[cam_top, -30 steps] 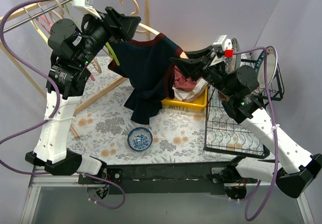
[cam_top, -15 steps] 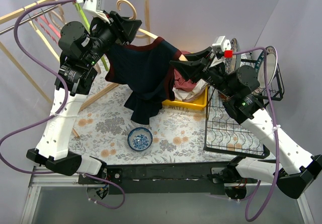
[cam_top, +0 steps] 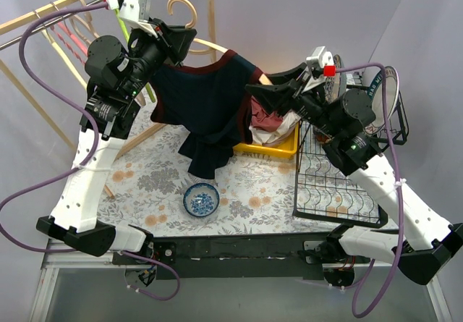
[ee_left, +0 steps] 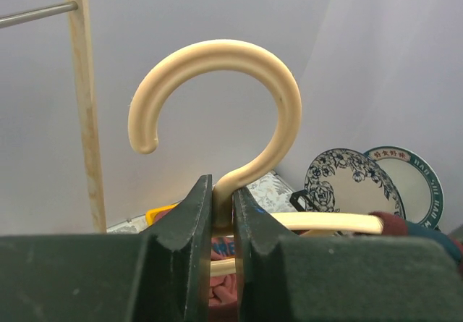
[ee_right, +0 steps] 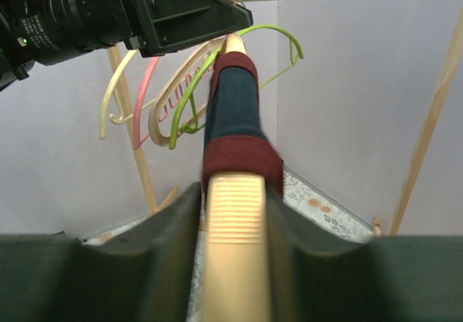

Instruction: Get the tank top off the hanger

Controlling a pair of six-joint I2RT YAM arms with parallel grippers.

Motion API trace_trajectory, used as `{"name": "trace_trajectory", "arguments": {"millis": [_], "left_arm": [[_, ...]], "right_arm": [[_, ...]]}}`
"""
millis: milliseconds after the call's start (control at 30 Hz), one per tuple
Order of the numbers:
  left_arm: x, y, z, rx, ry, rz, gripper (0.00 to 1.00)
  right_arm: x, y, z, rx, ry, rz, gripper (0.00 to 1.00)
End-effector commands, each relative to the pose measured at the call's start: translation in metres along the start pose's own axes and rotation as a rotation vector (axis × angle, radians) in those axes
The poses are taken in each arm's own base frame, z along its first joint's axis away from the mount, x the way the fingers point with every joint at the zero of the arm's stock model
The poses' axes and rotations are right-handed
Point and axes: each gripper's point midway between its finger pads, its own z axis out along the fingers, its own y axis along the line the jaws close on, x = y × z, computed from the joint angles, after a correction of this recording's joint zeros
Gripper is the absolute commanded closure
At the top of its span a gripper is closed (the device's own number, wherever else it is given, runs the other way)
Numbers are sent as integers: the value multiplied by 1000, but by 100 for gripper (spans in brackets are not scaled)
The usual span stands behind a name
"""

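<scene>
The body of the left pincer (ee_left: 223,192) blocks the lower half of its wrist view; we see only the hook and a short stretch of bar of the hanger (ee_left: 289,105). From above, the tank top (cam_top: 210,105) hides most of the hanger and the left end of the yellow bin (cam_top: 275,149) near the far edge of the surface (cam_top: 145,184). We cannot tell whether the right pincer (ee_right: 235,192) presses the hanger's end, which runs off the bottom edge.

Blue bowl (cam_top: 201,200) on floral tablecloth (cam_top: 148,181), yellow bin (cam_top: 278,149) of clothes (cam_top: 269,121) just beside wire dish rack (cam_top: 325,184) holding upright plates (ee_left: 352,188), spare hangers (cam_top: 71,28) on rail (cam_top: 29,35) far left.
</scene>
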Motion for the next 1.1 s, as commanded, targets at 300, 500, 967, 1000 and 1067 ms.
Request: {"name": "trace_trajectory", "arguments": {"millis": [300,500,967,1000,1067], "left_arm": [[-54,11,-8,-108,-191,2,100],[-61,12,-9,-119,-226,-20,100],[-66,13,-15,-142,-241,-74,100],[-66,11,-15,-132,-240,-78,100],[-66,8,-16,-122,-240,-99,100]], "right_arm": [[-64,-14,-37,287,-61,206,22],[-66,-8,-31,253,-72,258,23],[-60,-19,8,208,-58,194,24],[-58,-20,12,209,-52,192,24],[-51,-25,23,211,-34,198,24]]}}
